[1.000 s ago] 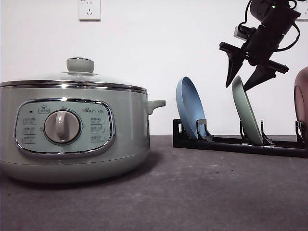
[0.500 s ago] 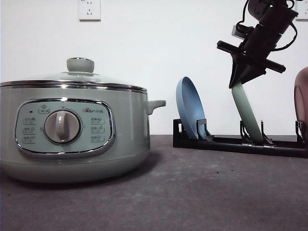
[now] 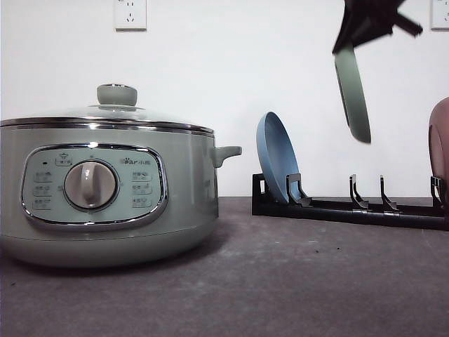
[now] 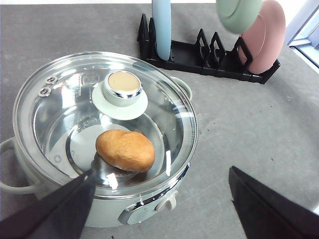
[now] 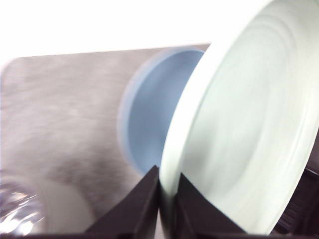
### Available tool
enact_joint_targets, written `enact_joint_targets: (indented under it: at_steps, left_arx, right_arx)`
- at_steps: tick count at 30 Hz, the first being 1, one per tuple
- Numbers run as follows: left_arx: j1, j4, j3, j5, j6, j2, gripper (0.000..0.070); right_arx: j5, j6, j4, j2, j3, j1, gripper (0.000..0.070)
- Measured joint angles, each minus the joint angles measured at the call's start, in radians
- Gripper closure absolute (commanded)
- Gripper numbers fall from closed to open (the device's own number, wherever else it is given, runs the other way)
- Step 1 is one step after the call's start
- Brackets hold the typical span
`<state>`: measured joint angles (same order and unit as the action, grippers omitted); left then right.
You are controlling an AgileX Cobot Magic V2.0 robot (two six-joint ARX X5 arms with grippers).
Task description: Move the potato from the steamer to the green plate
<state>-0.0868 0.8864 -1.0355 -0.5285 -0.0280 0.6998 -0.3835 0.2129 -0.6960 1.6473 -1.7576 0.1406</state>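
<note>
the green plate (image 3: 353, 95) is held on edge, its long axis near vertical, in the air above the black rack (image 3: 351, 207) at far right. it is pale mint, matte, with a raised rim. the right end effector (image 5: 167, 199) is clenched on its rim. the orange-brown potato (image 4: 125, 150) lies inside the lidded steamer (image 3: 105, 182) at left; the left end effector (image 4: 164, 199) is spread apart in front of it.

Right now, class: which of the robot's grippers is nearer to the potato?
Left. The left gripper hovers open in front of the lidded steamer holding the potato; the right gripper holds the green plate above the rack.
</note>
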Motion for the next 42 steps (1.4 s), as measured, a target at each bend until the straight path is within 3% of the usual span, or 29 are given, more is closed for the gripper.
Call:
enact_joint_targets:
  at_steps: [7,15,20,31,42]
  left_arx:
    - [0.000,0.000,0.000,0.000,0.000,0.000,0.0154]
    - [0.000,0.000,0.000,0.000,0.000,0.000,0.0154]
    - [0.000,0.000,0.000,0.000,0.000,0.000,0.0154]
    - [0.000,0.000,0.000,0.000,0.000,0.000,0.0154]
    - [0.000,-0.003,0.000,0.000,0.000,0.000,0.0154]
  right_arx:
    - [0.064,-0.103,-0.166,-0.123,0.000,0.118,0.0698]
    - [0.264,-0.248,-0.409,-0.200,-0.001,0.333,0.0698]
    - [0.420,-0.286,-0.547,-0.202,0.015,0.482,0.0698]
    - [0.635,-0.281,-0.538,-0.207,0.309,0.715,0.0698]
    - [0.668,-0.252,-0.356,-0.207,0.585,0.848,0.0698]
